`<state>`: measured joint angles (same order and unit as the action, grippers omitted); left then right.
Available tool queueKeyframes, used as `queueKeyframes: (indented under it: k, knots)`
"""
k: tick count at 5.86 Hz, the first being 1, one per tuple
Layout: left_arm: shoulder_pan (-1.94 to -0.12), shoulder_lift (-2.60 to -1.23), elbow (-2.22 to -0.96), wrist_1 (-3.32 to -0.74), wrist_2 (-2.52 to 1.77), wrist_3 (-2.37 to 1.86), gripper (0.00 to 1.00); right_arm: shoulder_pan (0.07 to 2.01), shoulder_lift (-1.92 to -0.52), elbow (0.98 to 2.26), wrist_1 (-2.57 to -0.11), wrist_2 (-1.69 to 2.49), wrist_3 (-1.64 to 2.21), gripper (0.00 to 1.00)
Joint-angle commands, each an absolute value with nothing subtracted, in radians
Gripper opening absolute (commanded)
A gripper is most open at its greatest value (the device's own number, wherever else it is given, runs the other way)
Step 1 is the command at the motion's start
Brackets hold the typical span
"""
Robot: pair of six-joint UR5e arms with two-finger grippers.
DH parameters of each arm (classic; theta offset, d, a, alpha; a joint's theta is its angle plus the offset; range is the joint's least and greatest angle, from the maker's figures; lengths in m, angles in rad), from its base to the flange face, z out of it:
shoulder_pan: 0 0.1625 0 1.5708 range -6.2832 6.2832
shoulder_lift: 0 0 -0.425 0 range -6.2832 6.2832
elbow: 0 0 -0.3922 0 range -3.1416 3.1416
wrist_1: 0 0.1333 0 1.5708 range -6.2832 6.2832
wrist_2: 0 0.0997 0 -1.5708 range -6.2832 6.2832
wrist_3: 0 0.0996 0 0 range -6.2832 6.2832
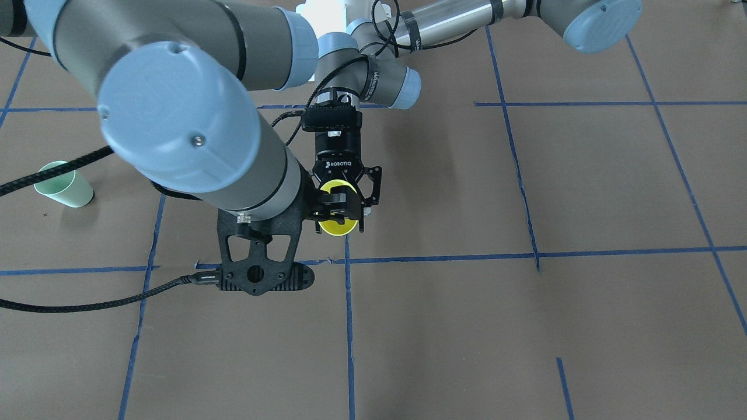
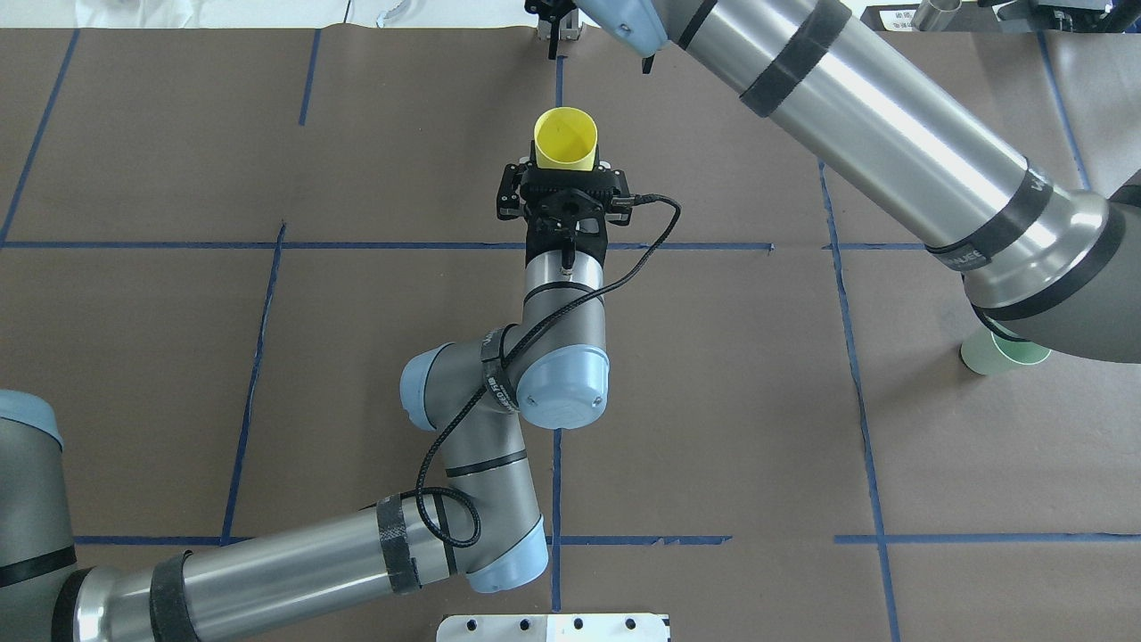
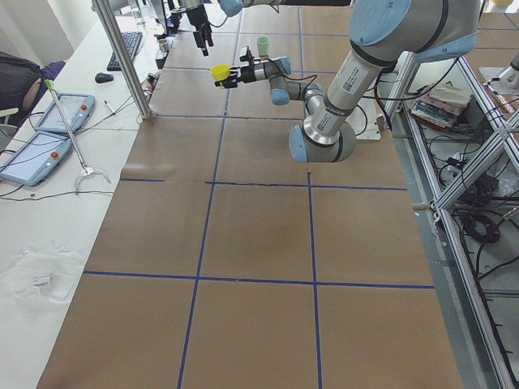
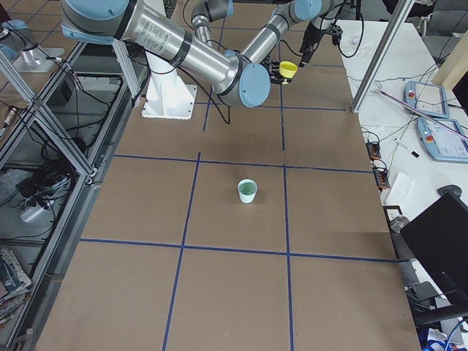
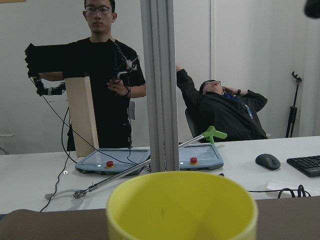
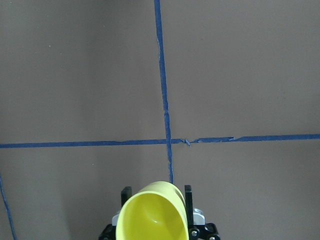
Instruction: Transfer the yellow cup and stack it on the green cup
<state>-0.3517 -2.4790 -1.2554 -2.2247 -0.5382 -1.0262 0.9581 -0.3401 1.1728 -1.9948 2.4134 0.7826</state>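
Above the worktop's [image 2: 713, 401] centre line, raised off the surface: the yellow cup [image 2: 565, 140], bright plain plastic, tapered to a wider rim. It is held on its side with its mouth turned away from the robot, and its interior is empty. The left gripper [image 2: 567, 171] is clamped on the cup's lower body, one finger on each side.

Right gripper [image 2: 554, 25]: hangs just beyond the cup's mouth; it is wide open.

The green cup [image 4: 248, 191]: pale mint, upright on the worktop on the robot's right, well apart from the yellow one, nothing seen inside.

Surface: brown covering marked into squares by blue tape lines [image 2: 134, 242].

Room: white side desk [image 3: 49, 211] with tablets [image 3: 61, 113], keyboard [image 3: 130, 44] and mouse [image 3: 103, 78]; metal post [image 5: 160, 85]; one person standing [image 5: 105, 75], another seated and leaning back [image 5: 225, 110].
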Motion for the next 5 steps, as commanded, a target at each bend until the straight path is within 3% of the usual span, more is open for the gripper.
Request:
queueKeyframes:
  k: [1, 5]
  knots:
    - [-0.353, -2.479, -1.255, -2.227, -0.538, -1.028, 0.42, 0.942, -0.330, 1.155, -2.000, 2.401, 0.793, 0.98]
    - [-0.353, -2.468, -1.256, -2.232, -0.540, -1.031, 0.42, 0.942, -0.337, 1.166, -2.043, 2.390, 0.793, 0.97]
